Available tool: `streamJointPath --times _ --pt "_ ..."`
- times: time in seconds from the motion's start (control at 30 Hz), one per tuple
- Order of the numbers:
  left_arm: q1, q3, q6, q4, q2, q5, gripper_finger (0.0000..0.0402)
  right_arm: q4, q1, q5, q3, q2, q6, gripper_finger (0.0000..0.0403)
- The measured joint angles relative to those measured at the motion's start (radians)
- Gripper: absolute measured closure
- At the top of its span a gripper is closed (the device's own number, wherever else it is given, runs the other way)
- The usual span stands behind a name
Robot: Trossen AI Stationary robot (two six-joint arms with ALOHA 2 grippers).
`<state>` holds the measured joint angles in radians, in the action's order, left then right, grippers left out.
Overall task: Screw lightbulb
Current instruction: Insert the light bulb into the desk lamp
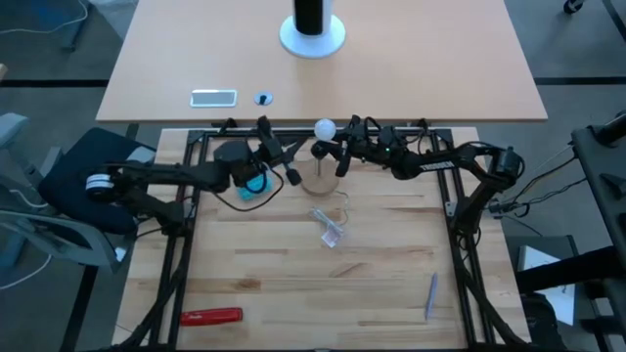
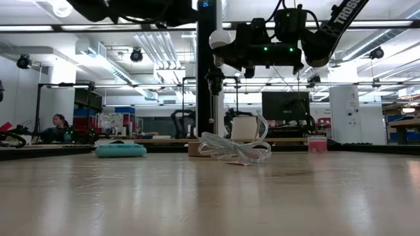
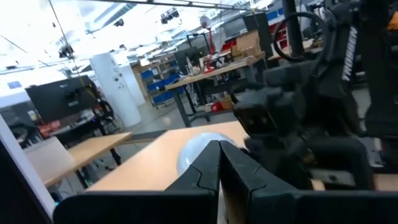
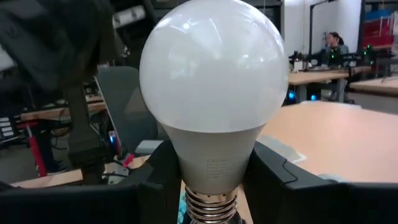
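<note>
1. My right gripper (image 1: 331, 149) is at the far edge of the wooden table (image 1: 293, 284), near its middle, raised well above the surface. Its two dark fingers (image 4: 273, 171) are clamped on the lightbulb (image 1: 324, 128), pressing the neck just above the screw base from either side.
2. From above, the bulb's globe shows at the tip of my right gripper, on the far side of the round wooden disc (image 1: 319, 180) lying on the table.
3. From table height, the bulb (image 2: 220, 37) hangs high over the surface, at the left end of my right gripper (image 2: 230, 56).
4. Up close, the bulb (image 4: 213, 93) is a smooth, glossy white globe that narrows to a white collar with faint grey print, ending in a ribbed, shiny metal screw base.
5. My left gripper (image 1: 284, 166) is raised just left of the disc, its dark fingers (image 3: 199, 177) pressed together with nothing between them.
6. A coiled clear cord lies on the pale wood planks, nearer than the disc.
7. A red tool (image 1: 211, 317) lies at the near left and a thin grey pen (image 1: 430, 295) at the near right.
</note>
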<state>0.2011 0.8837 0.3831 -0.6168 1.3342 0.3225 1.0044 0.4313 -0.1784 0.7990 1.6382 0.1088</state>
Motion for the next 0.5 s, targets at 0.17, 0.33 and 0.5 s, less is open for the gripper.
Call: streamJointPath --times 0.17,0.33,0.5 --pt "0.015 0.036 0.021 0.002 0.023 0.0 0.0401 -0.024 -0.002 0.002 0.0 0.0 -0.01 0.0287" --pt "0.03 0.039 0.024 -0.01 0.022 -0.029 0.0401 -0.028 -0.002 0.003 0.0 0.0 -0.013 0.0287" --pt "0.037 0.039 0.074 -0.005 0.039 -0.117 0.0401 -0.028 -0.002 0.003 0.0 0.0 -0.02 0.0287"
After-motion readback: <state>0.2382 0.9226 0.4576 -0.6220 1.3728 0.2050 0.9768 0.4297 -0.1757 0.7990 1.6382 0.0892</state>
